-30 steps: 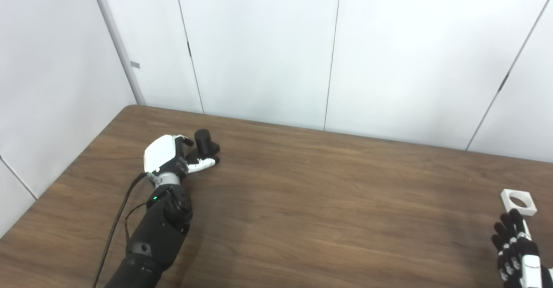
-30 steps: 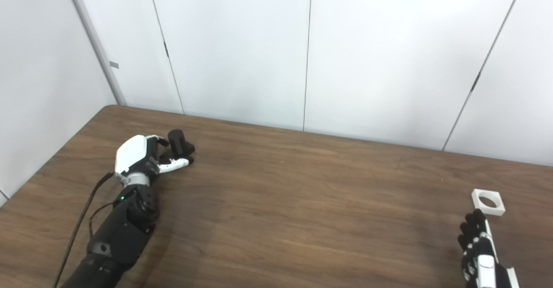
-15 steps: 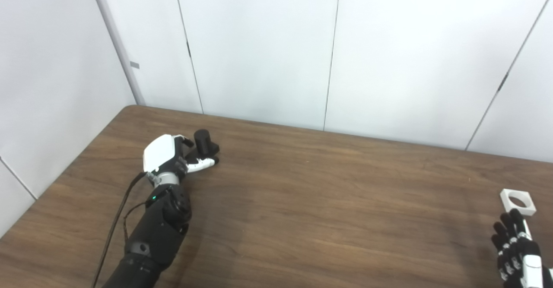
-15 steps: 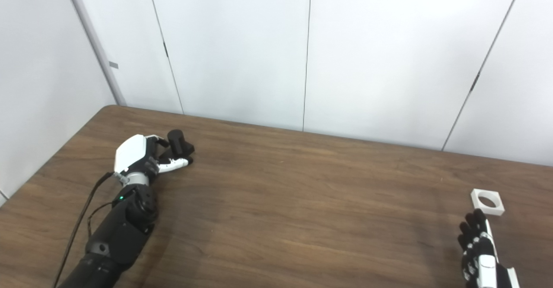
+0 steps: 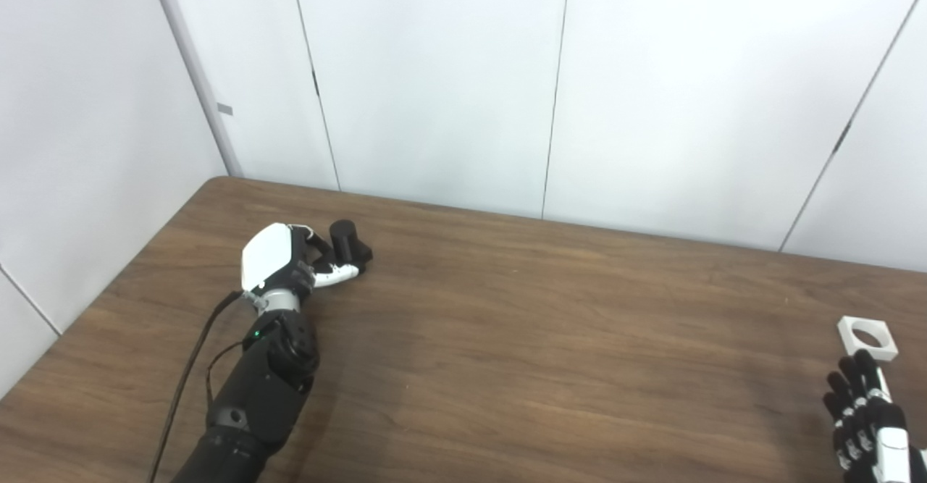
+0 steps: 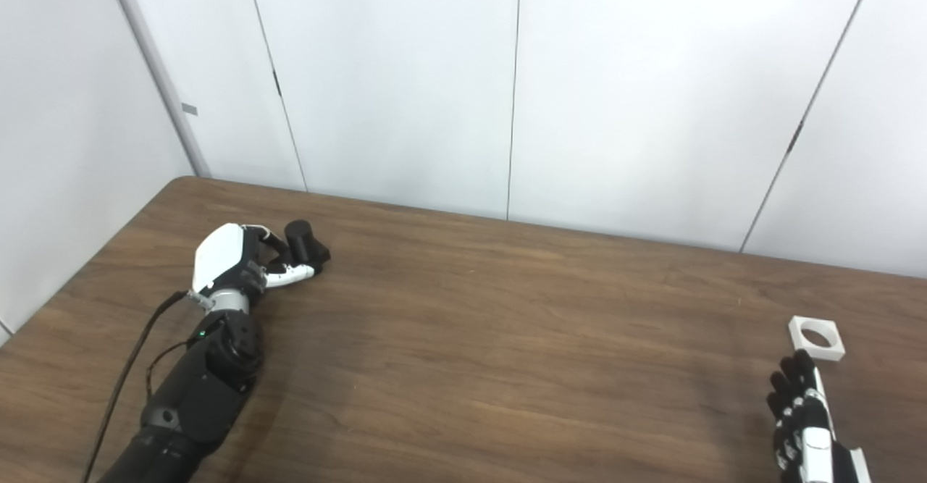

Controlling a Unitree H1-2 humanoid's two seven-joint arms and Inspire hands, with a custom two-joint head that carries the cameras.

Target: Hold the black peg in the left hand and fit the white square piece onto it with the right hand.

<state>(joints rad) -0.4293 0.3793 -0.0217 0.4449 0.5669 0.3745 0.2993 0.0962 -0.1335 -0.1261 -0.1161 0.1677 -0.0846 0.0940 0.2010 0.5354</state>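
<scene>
On the brown wooden table (image 5: 507, 338), our left hand (image 5: 279, 269) curls its fingers around the tilted black cylindrical peg (image 5: 347, 240); far right, the white square holed piece (image 5: 867, 338) lies just beyond our right hand (image 5: 865, 418), fingers spread, empty.

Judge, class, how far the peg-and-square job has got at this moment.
Done: nothing is fitted yet. In hand: the left hand curls around the black peg on the table. Left: the white square piece lies untouched beyond the open right hand; it must be picked up and fitted.
</scene>
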